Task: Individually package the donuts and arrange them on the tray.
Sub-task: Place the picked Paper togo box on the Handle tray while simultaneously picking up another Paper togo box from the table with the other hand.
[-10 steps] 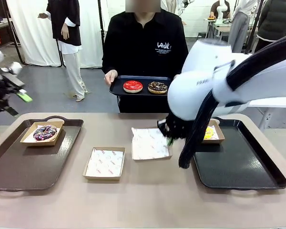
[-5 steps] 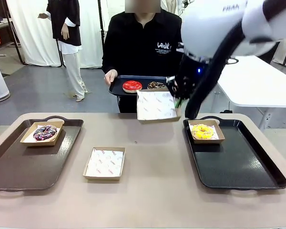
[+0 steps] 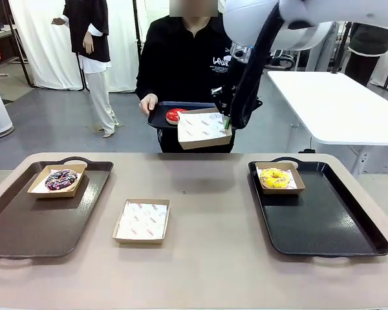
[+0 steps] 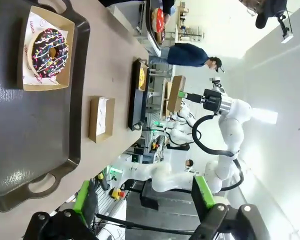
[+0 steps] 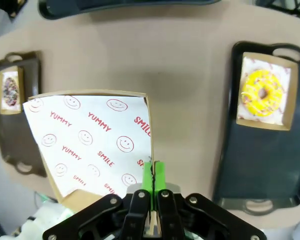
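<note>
Over the last second the right gripper (image 3: 227, 120) has lifted the box (image 3: 204, 129) off the table (image 3: 207, 271) and carried it up and across. It now hangs in the air at the near edge of the person's tray (image 3: 156, 117), just beside the red donut (image 3: 175, 115). The jaws are clenched on the box's rim; the wrist view shows the green pads (image 5: 148, 176) pinched together on the cardboard edge.

Left gripper (image 4: 144, 196) is released and holds nothing, pulled back off to the left, out of the front view.

Elsewhere:
- purple donut (image 3: 61, 179) boxed on the left tray
- yellow donut (image 3: 275, 177) boxed on the right tray (image 3: 323, 219)
- spare box (image 3: 142, 220) empty on the table

Judgement — the box is being offered for loading. Two donuts are packaged; the red one looks next, and it has not yet left the person's tray.
</note>
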Controlling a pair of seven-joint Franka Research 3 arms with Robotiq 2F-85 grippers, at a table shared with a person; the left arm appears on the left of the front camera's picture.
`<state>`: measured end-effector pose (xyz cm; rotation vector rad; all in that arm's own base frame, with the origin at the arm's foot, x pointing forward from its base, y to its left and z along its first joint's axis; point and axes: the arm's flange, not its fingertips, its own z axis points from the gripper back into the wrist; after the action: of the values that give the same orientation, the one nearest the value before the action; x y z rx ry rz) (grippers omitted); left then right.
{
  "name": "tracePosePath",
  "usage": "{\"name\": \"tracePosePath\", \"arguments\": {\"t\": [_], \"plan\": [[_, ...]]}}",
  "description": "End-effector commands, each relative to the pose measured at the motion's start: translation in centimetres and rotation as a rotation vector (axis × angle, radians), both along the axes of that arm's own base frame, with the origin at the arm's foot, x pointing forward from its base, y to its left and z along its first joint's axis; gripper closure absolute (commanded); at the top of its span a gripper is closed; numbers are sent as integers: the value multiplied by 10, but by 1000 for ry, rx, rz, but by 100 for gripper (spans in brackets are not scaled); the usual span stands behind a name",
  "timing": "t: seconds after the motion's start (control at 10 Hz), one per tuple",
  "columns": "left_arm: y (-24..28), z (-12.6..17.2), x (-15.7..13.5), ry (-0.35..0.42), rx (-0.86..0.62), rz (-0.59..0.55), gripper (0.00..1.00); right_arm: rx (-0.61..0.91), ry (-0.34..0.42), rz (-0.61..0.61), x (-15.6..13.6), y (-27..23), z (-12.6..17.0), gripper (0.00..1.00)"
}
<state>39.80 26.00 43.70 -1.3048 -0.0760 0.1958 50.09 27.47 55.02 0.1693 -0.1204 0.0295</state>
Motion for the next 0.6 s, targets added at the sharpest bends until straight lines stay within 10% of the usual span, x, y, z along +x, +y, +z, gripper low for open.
{"name": "tracePosePath", "arguments": {"t": [0.0,0.5], "plan": [[-11,5,2,20,12,51,0,-98,46,-60,30,18,-1,100],[0,0,0,0,0,0,0,-121,9,-60,69,33,-28,100]]}}
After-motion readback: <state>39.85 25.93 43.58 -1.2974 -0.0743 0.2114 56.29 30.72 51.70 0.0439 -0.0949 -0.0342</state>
